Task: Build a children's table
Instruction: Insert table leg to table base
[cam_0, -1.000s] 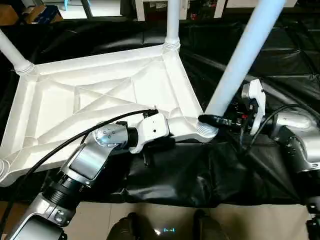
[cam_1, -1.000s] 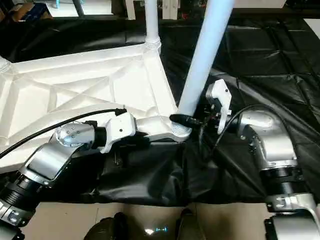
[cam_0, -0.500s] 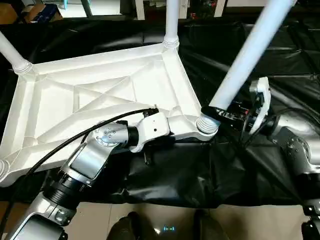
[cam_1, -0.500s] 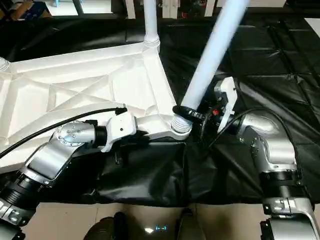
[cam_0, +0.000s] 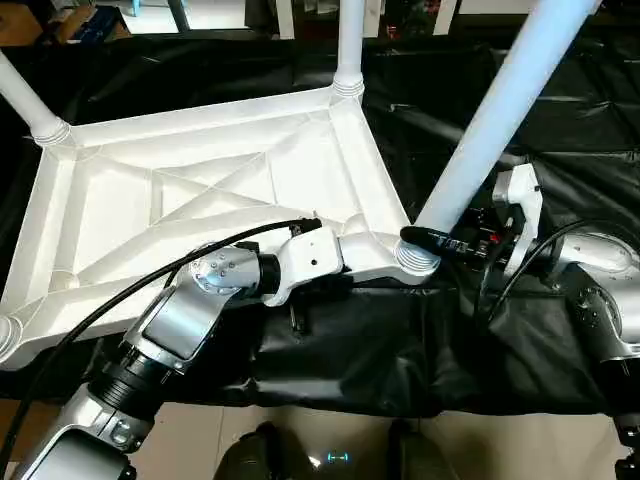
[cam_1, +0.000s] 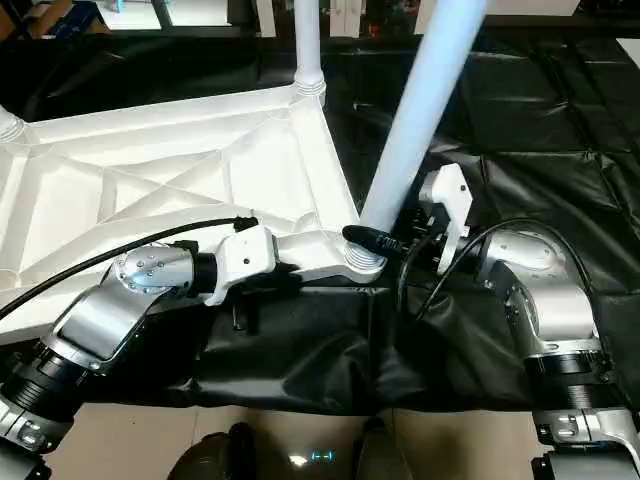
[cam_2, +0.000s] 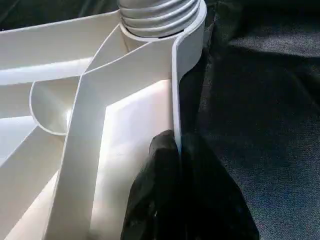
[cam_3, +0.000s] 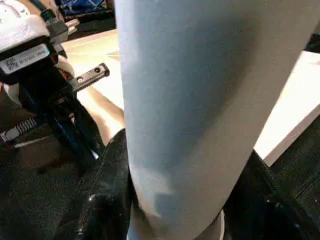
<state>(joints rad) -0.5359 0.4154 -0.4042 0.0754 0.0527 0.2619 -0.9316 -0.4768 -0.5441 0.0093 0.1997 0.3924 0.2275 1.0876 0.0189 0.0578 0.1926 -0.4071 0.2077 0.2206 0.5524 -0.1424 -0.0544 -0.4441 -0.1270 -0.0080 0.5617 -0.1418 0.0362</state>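
The children's table top (cam_0: 200, 190) lies underside up on black cloth, its X ribs showing. Two legs stand in its far corner sockets, one on the left (cam_0: 25, 100) and one on the right (cam_0: 348, 45). A third leg (cam_0: 495, 115) leans up to the right from the near right socket (cam_0: 415, 262). My right gripper (cam_0: 432, 238) is shut on that leg's lower end, one black finger (cam_3: 107, 190) on each side. My left gripper (cam_2: 180, 160) is shut on the top's near rim (cam_2: 176, 100), just beside that socket.
Black cloth (cam_0: 350, 350) covers the work table around and under the top, wrinkled at the front. The near left socket (cam_0: 6, 335) sits at the picture's edge. Boxes and furniture legs (cam_0: 290, 15) stand at the back. A black cable (cam_0: 120, 300) runs over my left forearm.
The leg in my right gripper leans further over at the socket than it did a second ago. My right wrist stayed about where it was. The left gripper stayed on the rim.
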